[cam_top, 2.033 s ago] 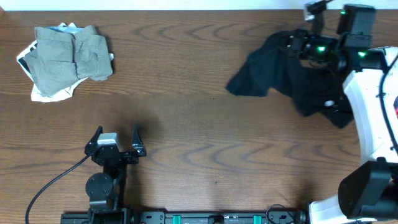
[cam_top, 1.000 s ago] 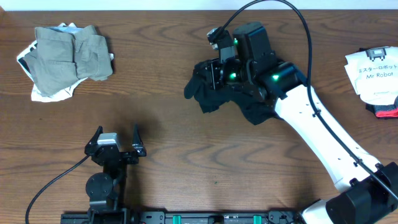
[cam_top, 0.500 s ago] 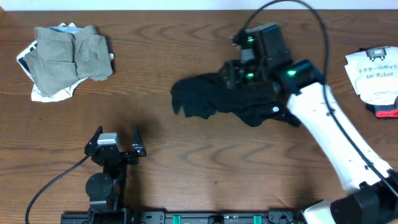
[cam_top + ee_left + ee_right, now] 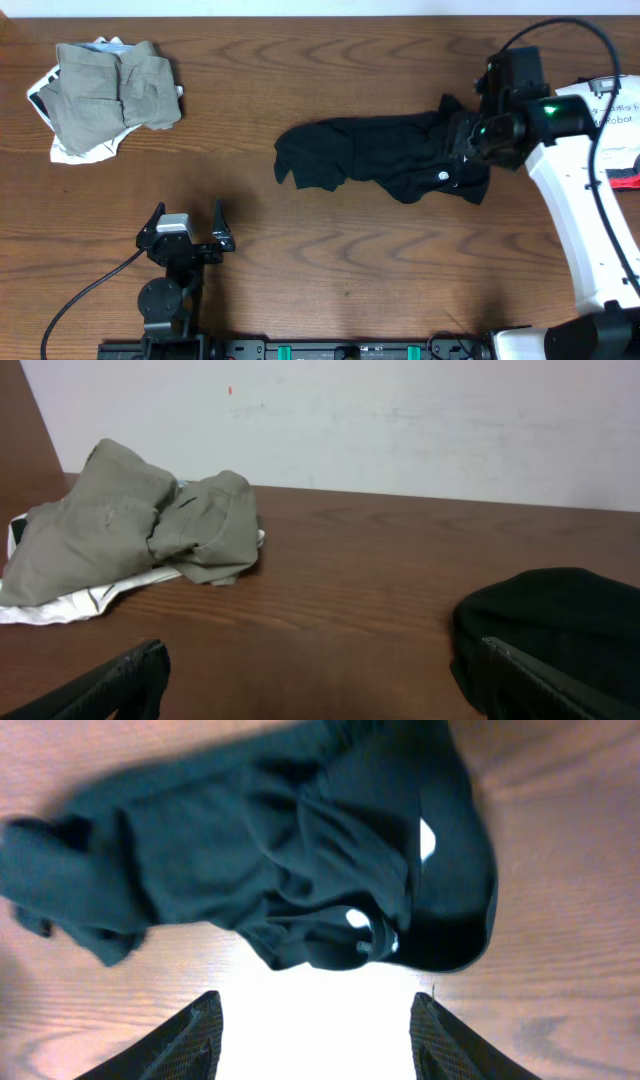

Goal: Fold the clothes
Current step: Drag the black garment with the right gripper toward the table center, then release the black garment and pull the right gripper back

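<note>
The black shirt (image 4: 380,155) lies crumpled and stretched sideways on the wooden table, right of centre. My right gripper (image 4: 470,140) hovers over its right end, where a small white mark shows. In the right wrist view the shirt (image 4: 260,870) lies beyond the fingers, and the right gripper (image 4: 312,1020) is open with nothing between them. My left gripper (image 4: 188,212) rests open near the front left, apart from all clothes. From the left wrist view the left gripper (image 4: 320,680) faces a khaki-grey garment (image 4: 130,520) and the shirt's edge (image 4: 560,620).
The khaki-grey garment (image 4: 110,90) sits bunched on a white printed one (image 4: 70,150) at the far left corner. A printed white sheet (image 4: 600,115) and a red object (image 4: 625,180) lie at the right edge. A black cable (image 4: 80,300) runs from the left arm.
The right arm carried the black shirt from the far right towards the centre, opened and let it drop, then drew back right. The left arm has not moved.
</note>
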Controlling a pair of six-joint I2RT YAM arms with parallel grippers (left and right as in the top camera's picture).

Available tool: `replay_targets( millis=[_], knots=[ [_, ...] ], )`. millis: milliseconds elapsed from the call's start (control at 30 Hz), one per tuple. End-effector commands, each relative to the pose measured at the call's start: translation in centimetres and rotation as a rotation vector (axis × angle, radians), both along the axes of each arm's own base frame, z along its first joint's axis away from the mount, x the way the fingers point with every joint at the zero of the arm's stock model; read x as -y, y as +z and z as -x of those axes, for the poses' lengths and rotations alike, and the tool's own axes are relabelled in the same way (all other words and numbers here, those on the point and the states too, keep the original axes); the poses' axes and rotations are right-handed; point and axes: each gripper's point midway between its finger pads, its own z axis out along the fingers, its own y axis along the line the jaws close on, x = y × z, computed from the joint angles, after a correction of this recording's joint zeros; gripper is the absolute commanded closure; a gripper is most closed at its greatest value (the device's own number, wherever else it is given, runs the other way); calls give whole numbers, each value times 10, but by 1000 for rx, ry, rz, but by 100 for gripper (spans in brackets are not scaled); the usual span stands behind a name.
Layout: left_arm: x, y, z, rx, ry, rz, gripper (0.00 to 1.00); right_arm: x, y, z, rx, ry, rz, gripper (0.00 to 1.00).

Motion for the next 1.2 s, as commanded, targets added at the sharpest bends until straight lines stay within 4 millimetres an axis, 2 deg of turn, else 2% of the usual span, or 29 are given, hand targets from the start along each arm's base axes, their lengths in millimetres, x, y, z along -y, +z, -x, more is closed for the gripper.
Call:
replay_targets(
  millis=[0,200,333,567,733,900,1000,1167],
  knots=[
    [1,-14,1,-44,-10,-2,2,6,-31,11,-77,-33,22,42],
    [1,-14,1,-44,-10,-2,2,8,-76,22,-113,-64,18,43],
    [1,-14,1,-44,-10,-2,2,8,-97,24,-100,-65,15,47],
    [1,-14,1,-44,-10,-2,2,16,-115,17,-48,-80,54,46],
    [1,-14,1,-44,-10,-2,2,16,-116,12,-21,-82,52,48],
    [1,-14,1,-44,-10,-2,2,16,-117,8,-12,-82,54,59],
    [1,-14,1,-44,-10,-2,2,17,-126,9,-36,-85,68,68],
    [1,-14,1,-44,-10,-2,2,25,-144,11,-82,-95,114,75]
  ],
)
